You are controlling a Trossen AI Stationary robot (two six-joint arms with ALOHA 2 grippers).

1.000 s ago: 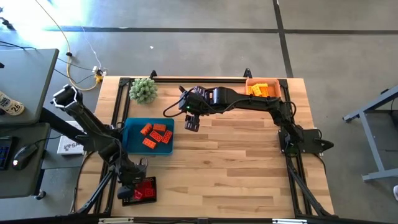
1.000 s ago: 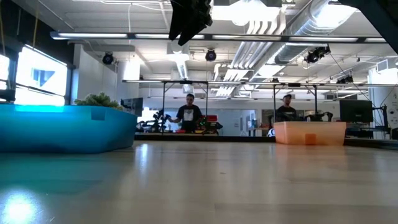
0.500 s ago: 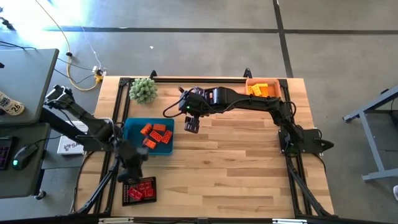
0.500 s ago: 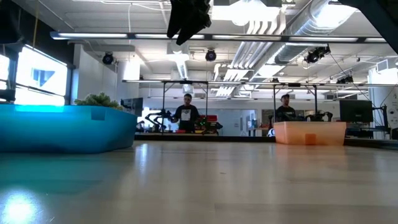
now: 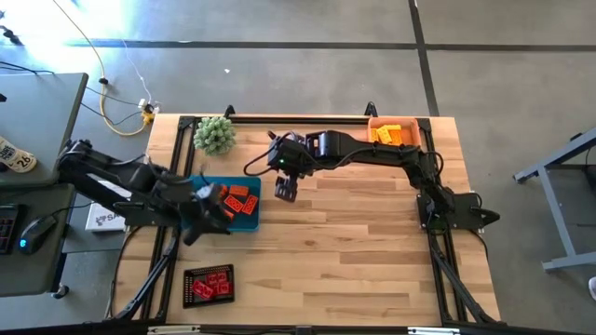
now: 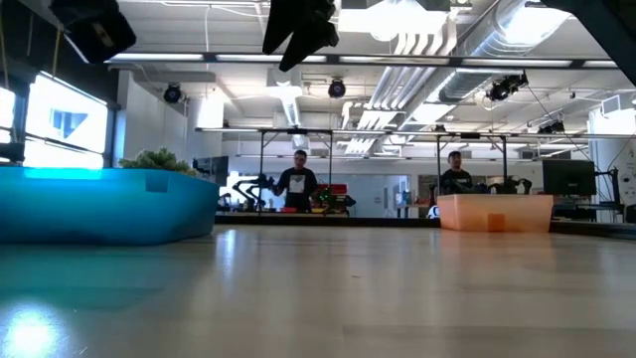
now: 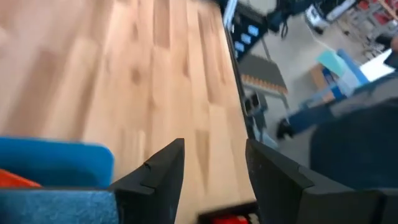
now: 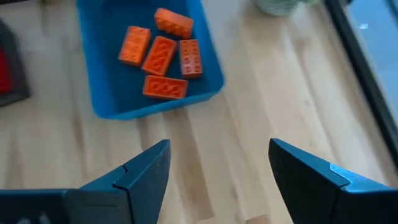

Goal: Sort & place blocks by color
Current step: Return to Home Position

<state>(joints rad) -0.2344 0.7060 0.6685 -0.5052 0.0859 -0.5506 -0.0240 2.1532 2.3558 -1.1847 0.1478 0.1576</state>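
Orange blocks in blue tray, red blocks in black tray at seven o'clock; left claw and right claw apart, empty.

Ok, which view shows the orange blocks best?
Right wrist view: all five orange blocks lie unobstructed in the blue tray. High view: left arm partly covers them. Low view: only the tray's wall. Left wrist: orange sliver.

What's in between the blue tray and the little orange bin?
In the high view, only bare wooden table lies there, with the dark right arm and its open pincer hanging over it.
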